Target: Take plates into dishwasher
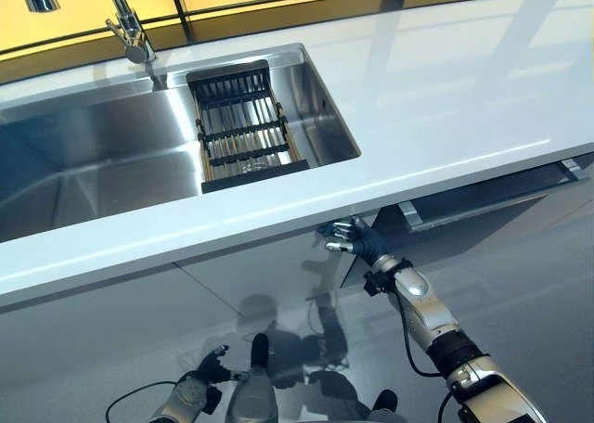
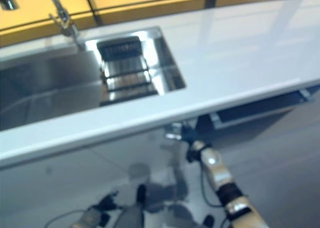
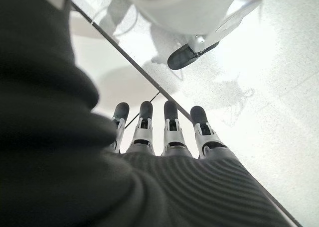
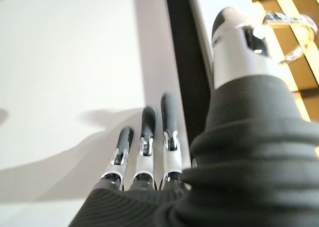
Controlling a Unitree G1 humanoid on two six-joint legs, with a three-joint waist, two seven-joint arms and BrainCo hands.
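No plate shows in any view. My right hand [image 1: 357,240] reaches up under the white counter's front edge [image 1: 278,221], at the top of a glossy white front panel [image 1: 251,279]. Its fingers [image 4: 149,137] lie straight along the panel beside a dark gap, holding nothing. My left hand [image 1: 200,378] hangs low near the floor, its fingers [image 3: 172,127] straight and empty. A dark dish rack [image 1: 241,131] sits in the right end of the steel sink [image 1: 93,163].
A chrome faucet [image 1: 130,29] stands behind the sink. The white counter [image 1: 445,89] runs off to the right. Under it, to the right of my right hand, is a dark opening with a grey rail [image 1: 492,203].
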